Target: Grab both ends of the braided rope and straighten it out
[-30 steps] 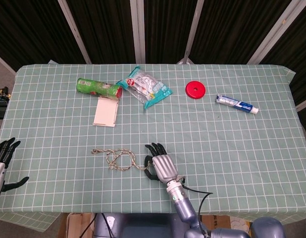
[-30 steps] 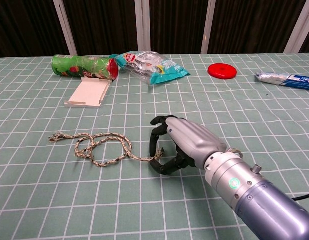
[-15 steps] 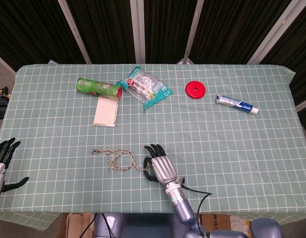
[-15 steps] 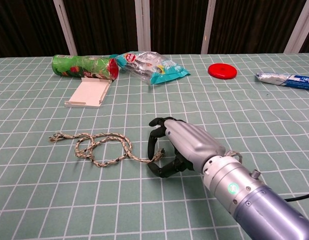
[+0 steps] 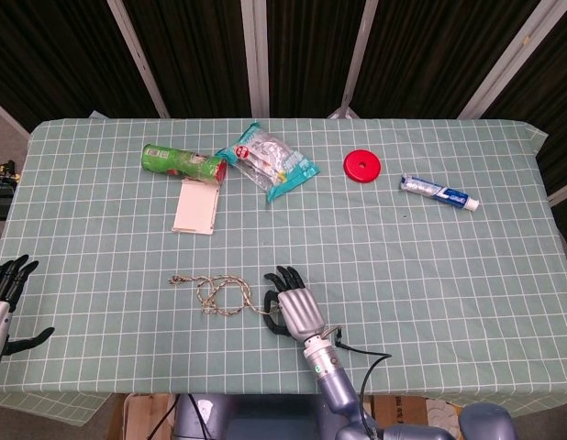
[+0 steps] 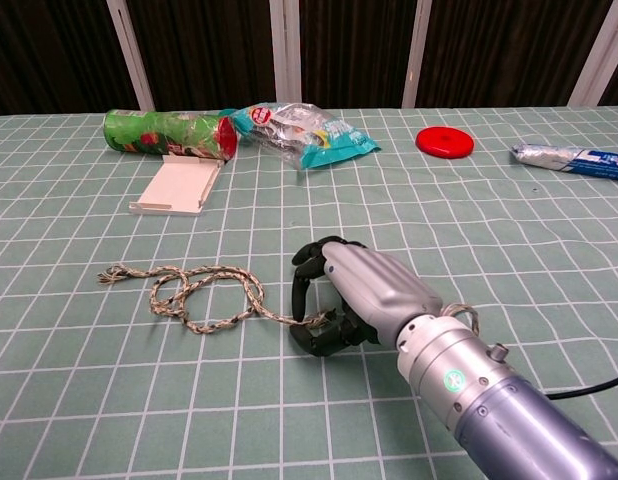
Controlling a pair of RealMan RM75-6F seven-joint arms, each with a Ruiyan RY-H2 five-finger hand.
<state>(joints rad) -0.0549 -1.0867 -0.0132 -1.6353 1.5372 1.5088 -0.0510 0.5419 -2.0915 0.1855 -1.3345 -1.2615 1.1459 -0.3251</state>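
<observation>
The braided rope (image 5: 219,294) lies on the green checked cloth in a loose loop, its frayed left end (image 6: 109,273) free. Its thin right end (image 6: 305,320) runs into the space between the thumb and the curved fingers of my right hand (image 5: 295,310), which rests on the table just right of the loop. In the chest view the right hand (image 6: 364,290) arches over that end with the tips of thumb and finger together at the rope. My left hand (image 5: 4,293) hangs at the far left edge, off the table, with its fingers spread and nothing in it.
At the back left lie a green can (image 5: 183,162), a white box (image 5: 195,205) and a snack bag (image 5: 270,160). A red disc (image 5: 361,166) and a toothpaste tube (image 5: 439,192) sit at the back right.
My right hand has slid a little to the left, closer onto the rope's right end. The rope and the left hand have not moved.
</observation>
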